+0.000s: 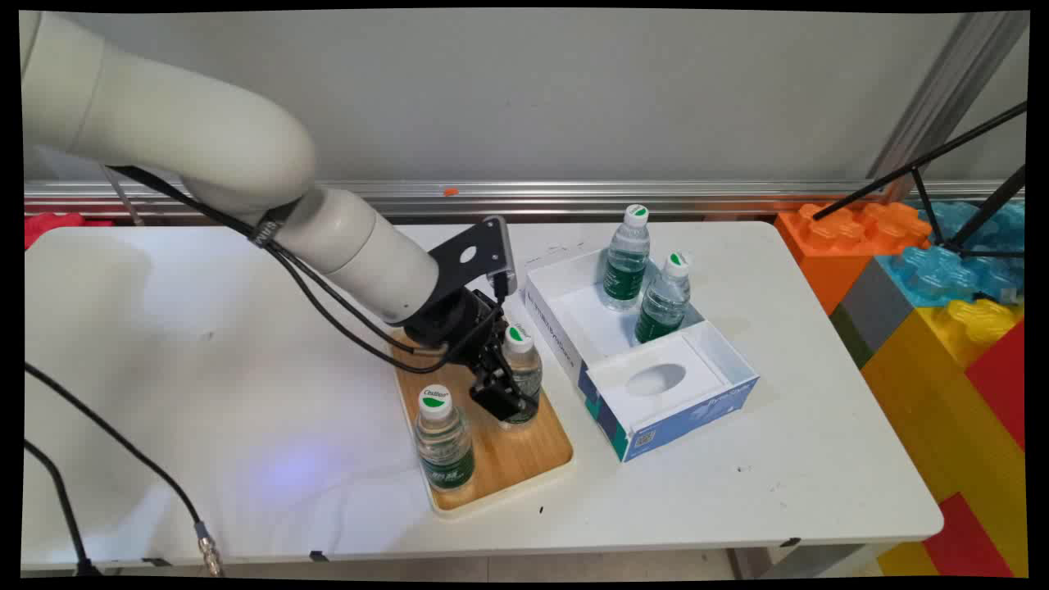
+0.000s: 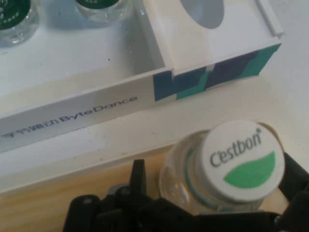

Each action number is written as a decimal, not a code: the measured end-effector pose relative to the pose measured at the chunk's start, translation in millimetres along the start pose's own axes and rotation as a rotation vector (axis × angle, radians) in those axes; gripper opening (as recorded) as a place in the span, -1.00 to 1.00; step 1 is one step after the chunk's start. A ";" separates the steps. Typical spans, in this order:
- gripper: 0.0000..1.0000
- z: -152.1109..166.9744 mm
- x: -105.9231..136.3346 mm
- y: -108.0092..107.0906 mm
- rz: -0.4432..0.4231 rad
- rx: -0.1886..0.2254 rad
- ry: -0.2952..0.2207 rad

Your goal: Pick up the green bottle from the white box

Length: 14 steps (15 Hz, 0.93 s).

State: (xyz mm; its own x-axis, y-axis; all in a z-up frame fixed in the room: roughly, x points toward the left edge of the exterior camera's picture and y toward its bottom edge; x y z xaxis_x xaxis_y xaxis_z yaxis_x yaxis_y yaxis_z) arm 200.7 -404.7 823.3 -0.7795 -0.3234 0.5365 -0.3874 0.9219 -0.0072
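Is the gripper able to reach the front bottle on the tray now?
Probably yes. The gripper sits around the rear bottle; the front bottle stands apart on the same tray, nothing between them.

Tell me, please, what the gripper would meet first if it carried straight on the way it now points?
The wooden tray under it, most likely: the gripper points steeply down, fingers either side of a water bottle. Depth is hard to judge.

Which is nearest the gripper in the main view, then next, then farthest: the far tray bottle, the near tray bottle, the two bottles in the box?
From the gripper:
1. Far tray bottle, between the fingers.
2. Near tray bottle, on the tray's near-left part.
3. Box bottles and, to the right; the front one is the closer.
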 end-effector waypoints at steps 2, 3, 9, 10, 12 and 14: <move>1.00 -7.2 -2.0 1.5 0.000 -0.001 0.004; 1.00 -11.4 -2.5 2.0 0.000 -0.002 0.007; 1.00 -51.4 -6.1 2.5 -0.011 -0.013 0.021; 1.00 -62.9 -5.3 1.3 -0.017 -0.012 0.025; 1.00 -86.1 -1.2 -0.9 -0.031 -0.013 0.035; 1.00 -104.2 3.5 -3.4 -0.045 -0.011 0.046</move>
State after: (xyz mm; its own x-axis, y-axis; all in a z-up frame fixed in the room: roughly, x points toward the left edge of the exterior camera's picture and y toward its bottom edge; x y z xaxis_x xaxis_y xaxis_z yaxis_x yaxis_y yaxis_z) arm 250.6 -386.7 913.1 -0.7380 -0.3543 0.5743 -0.4158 0.9091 0.0265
